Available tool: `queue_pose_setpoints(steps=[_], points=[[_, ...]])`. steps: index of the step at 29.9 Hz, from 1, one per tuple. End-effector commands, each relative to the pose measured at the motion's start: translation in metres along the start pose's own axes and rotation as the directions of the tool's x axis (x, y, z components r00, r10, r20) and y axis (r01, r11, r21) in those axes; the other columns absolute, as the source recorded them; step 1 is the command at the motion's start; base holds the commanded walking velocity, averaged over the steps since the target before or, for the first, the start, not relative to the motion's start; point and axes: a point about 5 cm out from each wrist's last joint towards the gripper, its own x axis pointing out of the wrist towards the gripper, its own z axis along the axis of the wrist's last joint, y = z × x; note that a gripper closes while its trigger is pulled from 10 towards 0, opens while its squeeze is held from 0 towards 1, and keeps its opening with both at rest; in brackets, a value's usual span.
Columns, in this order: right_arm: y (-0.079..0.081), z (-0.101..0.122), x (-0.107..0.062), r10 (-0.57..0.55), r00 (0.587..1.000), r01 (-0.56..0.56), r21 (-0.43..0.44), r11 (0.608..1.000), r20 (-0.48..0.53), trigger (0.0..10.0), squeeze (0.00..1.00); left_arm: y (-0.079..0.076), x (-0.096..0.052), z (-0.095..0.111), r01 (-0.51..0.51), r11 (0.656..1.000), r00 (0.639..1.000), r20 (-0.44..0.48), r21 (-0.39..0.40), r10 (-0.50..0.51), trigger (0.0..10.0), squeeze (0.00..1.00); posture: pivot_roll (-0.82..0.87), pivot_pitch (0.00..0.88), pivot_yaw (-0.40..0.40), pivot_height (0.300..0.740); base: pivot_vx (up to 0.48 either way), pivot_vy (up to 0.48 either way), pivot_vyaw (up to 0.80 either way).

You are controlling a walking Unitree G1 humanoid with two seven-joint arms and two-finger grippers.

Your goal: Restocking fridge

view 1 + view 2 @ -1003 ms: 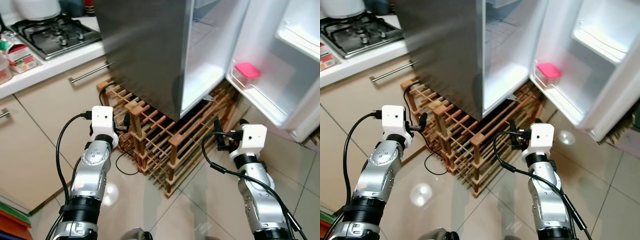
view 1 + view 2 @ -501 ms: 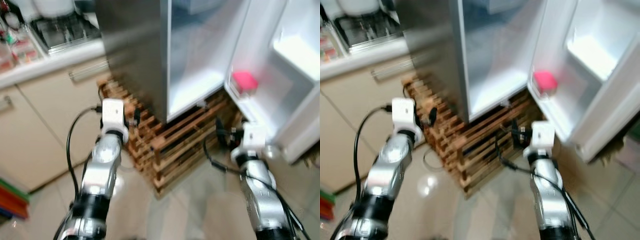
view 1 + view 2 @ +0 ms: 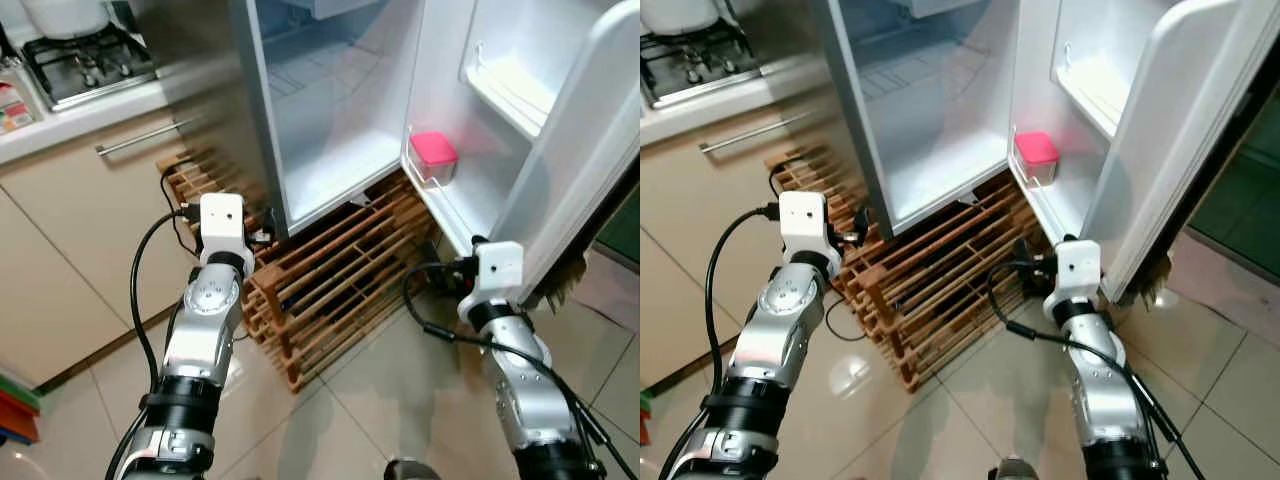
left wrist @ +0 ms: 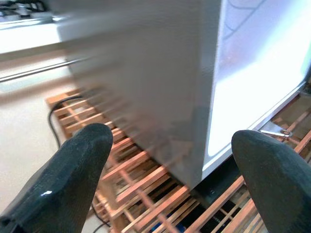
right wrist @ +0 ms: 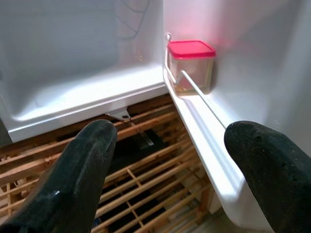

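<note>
Fridge (image 3: 330, 120) standing open; pink-lidded tub (image 3: 433, 158) sitting in door shelf (image 5: 204, 131) at 1 o'clock. Left gripper (image 4: 170, 179) and right gripper (image 5: 167, 160) both gaping wide, carrying nothing. Next stock is probably best fetched first, keeping both arms clear of the wooden rack (image 3: 330, 300).

Open fridge (image 3: 330, 150) with white bare interior, door (image 3: 560, 150) swung wide, clear tub with pink lid (image 3: 433, 157) upright in the lowest door shelf (image 5: 204, 121)

Down low, a wooden rack (image 3: 330, 300) of slats sits on the glossy tiled floor (image 3: 350, 430). Up at the left, a gas hob (image 3: 85, 62) rests on the white counter (image 3: 60, 125), cream cabinets (image 3: 70, 250) beneath.
</note>
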Motion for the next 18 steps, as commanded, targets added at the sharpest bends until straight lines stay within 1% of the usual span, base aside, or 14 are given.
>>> queue_pose_setpoints(steps=[1, 3, 6, 7, 8, 10, 11, 12, 14, 17, 18], points=[[-0.012, -0.001, 0.002, -0.027, 0.999, 0.027, 0.006, 1.000, -0.021, 10.0, 0.00, 0.007, 0.001, -0.002, -0.028, 1.000, 1.000, -0.013, 0.004, 0.028, 10.0, 0.00, -0.14, 0.000, 0.078, 0.740, 0.000, 0.000, 0.00], [-0.019, -0.002, 0.004, -0.043, 0.999, 0.043, -0.008, 0.999, -0.029, 10.0, 0.00, 0.007, 0.001, -0.002, -0.027, 1.000, 1.000, -0.015, 0.004, 0.027, 10.0, 0.00, -0.15, 0.000, 0.079, 0.740, 0.000, 0.000, 0.00], [-0.037, -0.006, 0.005, -0.086, 0.995, 0.084, -0.037, 0.996, -0.058, 10.0, 0.00, 0.007, 0.002, -0.002, -0.025, 1.000, 1.000, -0.017, 0.005, 0.025, 10.0, 0.00, -0.15, 0.000, 0.083, 0.740, 0.000, 0.000, 0.00], [-0.037, -0.006, 0.005, -0.086, 0.995, 0.084, -0.037, 0.996, -0.058, 10.0, 0.00, 0.007, 0.002, -0.002, -0.025, 1.000, 1.000, -0.017, 0.005, 0.025, 10.0, 0.00, -0.15, 0.000, 0.083, 0.740, 0.000, 0.000, 0.00], [-0.042, -0.006, 0.006, -0.097, 0.993, 0.095, -0.045, 0.994, -0.062, 10.0, 0.00, 0.006, 0.002, -0.002, -0.024, 1.000, 1.000, -0.017, 0.005, 0.024, 10.0, 0.00, -0.15, 0.000, 0.085, 0.740, 0.000, 0.000, 0.00], [-0.063, -0.007, 0.006, -0.160, 0.985, 0.153, -0.093, 0.984, -0.072, 10.0, 0.00, 0.005, 0.003, -0.001, -0.018, 1.000, 1.000, -0.016, 0.007, 0.019, 10.0, 0.00, -0.15, 0.000, 0.084, 0.740, 0.000, 0.000, 0.00], [-0.078, -0.006, 0.005, -0.216, 0.974, 0.205, -0.132, 0.970, -0.072, 10.0, 0.00, 0.005, 0.003, -0.001, -0.016, 1.000, 1.000, -0.015, 0.008, 0.016, 10.0, 0.00, -0.15, 0.000, 0.084, 0.740, 0.000, 0.000, 0.00], [-0.078, -0.006, 0.005, -0.216, 0.974, 0.205, -0.132, 0.970, -0.072, 10.0, 0.00, 0.005, 0.003, -0.001, -0.016, 1.000, 1.000, -0.015, 0.008, 0.016, 10.0, 0.00, -0.15, 0.000, 0.084, 0.740, 0.000, 0.000, 0.00], [-0.090, -0.005, 0.004, -0.258, 0.963, 0.245, -0.153, 0.957, -0.073, 10.0, 0.00, 0.005, 0.003, -0.001, -0.017, 1.000, 1.000, -0.016, 0.008, 0.017, 10.0, 0.00, -0.15, 0.000, 0.085, 0.740, 0.000, 0.000, 0.00], [-0.111, -0.002, -0.001, -0.324, 0.944, 0.305, -0.203, 0.930, -0.064, 10.0, 0.00, 0.006, 0.004, -0.001, -0.017, 1.000, 1.000, -0.019, 0.009, 0.017, 10.0, 0.00, -0.15, 0.000, 0.087, 0.740, 0.000, 0.000, 0.00], [-0.115, -0.001, -0.002, -0.336, 0.940, 0.316, -0.217, 0.924, -0.060, 10.0, 0.00, 0.006, 0.004, -0.001, -0.016, 1.000, 1.000, -0.019, 0.010, 0.017, 10.0, 0.00, -0.15, 0.000, 0.088, 0.740, 0.000, 0.000, 0.00]])
